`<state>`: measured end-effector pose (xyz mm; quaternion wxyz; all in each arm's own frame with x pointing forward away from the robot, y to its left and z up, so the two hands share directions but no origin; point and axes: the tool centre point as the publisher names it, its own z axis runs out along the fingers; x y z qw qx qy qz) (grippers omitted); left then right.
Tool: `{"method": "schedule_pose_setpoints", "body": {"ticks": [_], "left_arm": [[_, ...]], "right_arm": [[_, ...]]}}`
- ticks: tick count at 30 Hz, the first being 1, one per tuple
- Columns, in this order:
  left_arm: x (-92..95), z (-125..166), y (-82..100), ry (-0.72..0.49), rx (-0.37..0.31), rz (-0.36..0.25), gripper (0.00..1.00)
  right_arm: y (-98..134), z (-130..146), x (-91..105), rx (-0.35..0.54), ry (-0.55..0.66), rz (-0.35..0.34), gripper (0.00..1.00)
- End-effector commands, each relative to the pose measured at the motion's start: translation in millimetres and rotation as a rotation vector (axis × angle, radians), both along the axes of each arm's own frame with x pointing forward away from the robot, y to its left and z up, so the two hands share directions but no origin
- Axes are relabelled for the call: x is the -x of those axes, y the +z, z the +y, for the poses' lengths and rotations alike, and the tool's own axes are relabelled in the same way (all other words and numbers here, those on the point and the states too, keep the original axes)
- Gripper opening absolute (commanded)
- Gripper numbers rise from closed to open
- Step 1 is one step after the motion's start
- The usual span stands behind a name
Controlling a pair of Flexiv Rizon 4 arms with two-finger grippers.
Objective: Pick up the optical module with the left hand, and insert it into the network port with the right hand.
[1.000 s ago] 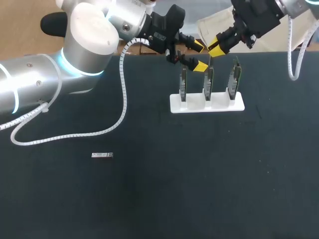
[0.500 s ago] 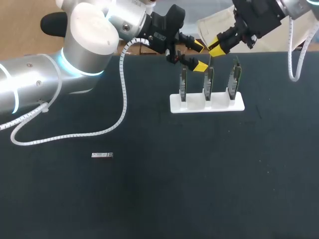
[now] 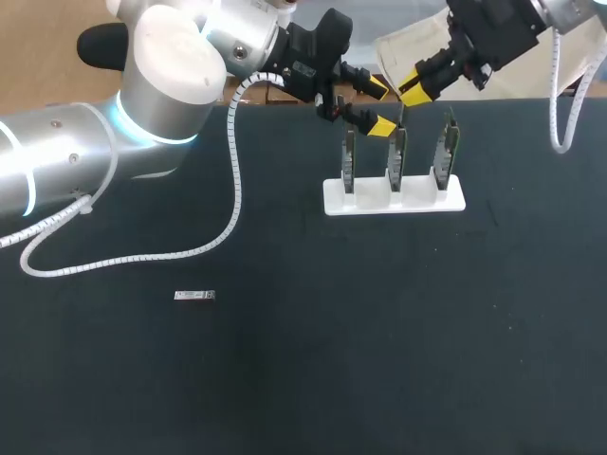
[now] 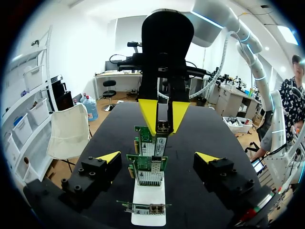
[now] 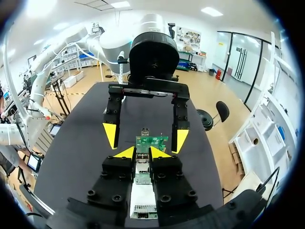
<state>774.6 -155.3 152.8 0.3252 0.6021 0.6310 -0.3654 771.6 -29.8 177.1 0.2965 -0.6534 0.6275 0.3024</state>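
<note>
The right gripper is clenched on a slim optical module, held just above the middle network card in the white stand. The left gripper is spread open beside it. A second module is seen lying on the worktop, well apart.

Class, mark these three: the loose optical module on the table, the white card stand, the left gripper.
loose optical module point(image 3: 194, 296), head view, middle of its silver body.
white card stand point(image 3: 370, 202), head view, bare base between two cards.
left gripper point(image 3: 379, 106), head view, midway between its open yellow tips.
</note>
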Motion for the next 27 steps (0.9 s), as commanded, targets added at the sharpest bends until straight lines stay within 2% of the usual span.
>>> {"method": "schedule_pose_setpoints", "body": {"ticks": [1, 27], "left_arm": [[0.1, -0.2, -0.4, 0.000, 0.000, -0.002, 1.00], [0.1, -0.2, -0.4, 0.000, 0.000, -0.002, 1.00]], "right_arm": [[-0.2, 0.3, -1.2, -0.001, 0.000, 0.003, 0.00], [-8.9, 2.5, -4.8, 0.017, 0.001, 0.015, 0.00]]}}
